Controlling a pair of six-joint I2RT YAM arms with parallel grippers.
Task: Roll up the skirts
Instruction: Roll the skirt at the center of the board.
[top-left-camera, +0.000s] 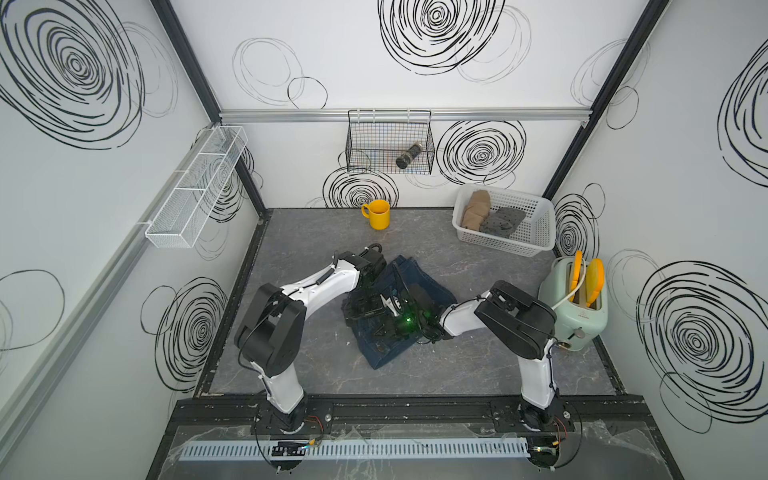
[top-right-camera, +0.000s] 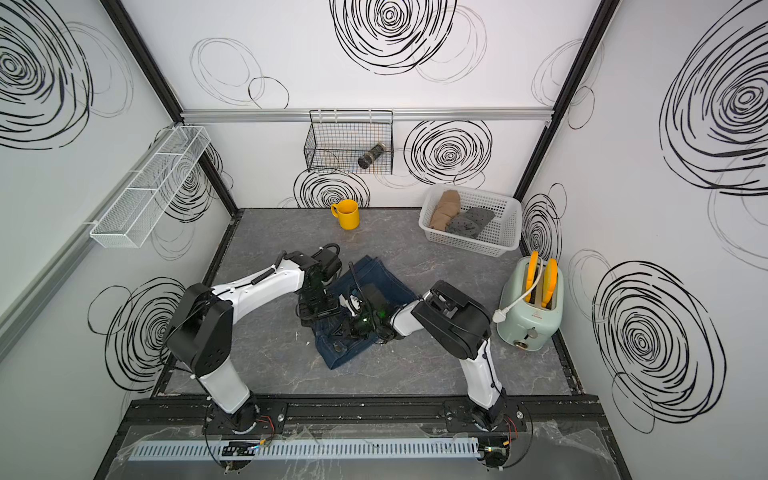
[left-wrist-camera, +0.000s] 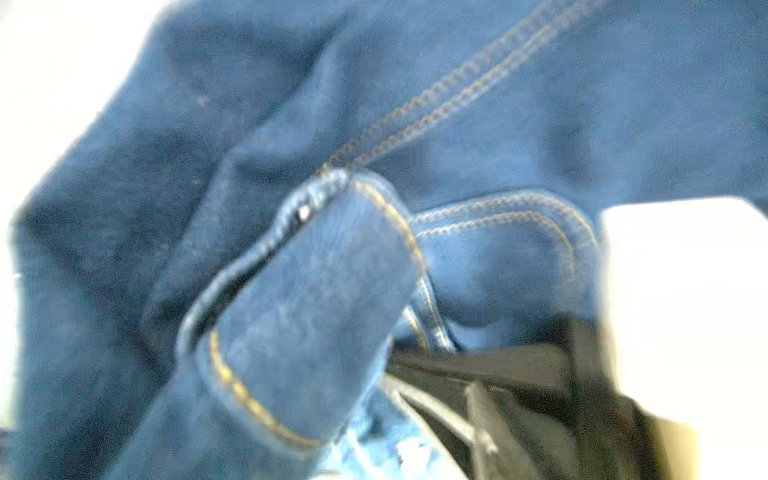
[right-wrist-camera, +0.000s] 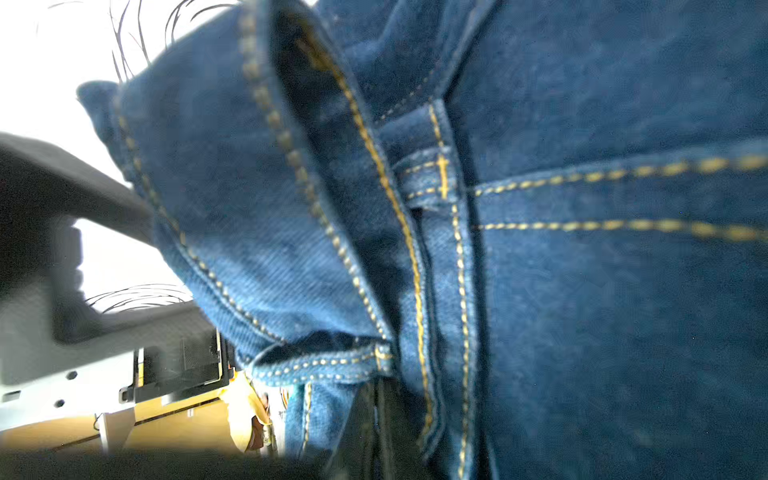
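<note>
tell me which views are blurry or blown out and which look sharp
left wrist: the skirt is soft and smeared all over, with a blown-out white patch at one edge; right wrist: stitching is crisp mid-frame, the dark shape beside the cloth is out of focus, the background washed out; both top views: sharp and evenly lit, no glare on the table

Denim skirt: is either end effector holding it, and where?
The right end effector seems shut on the denim skirt at its stitched waistband; whether the left end effector holds anything cannot be told.
</note>
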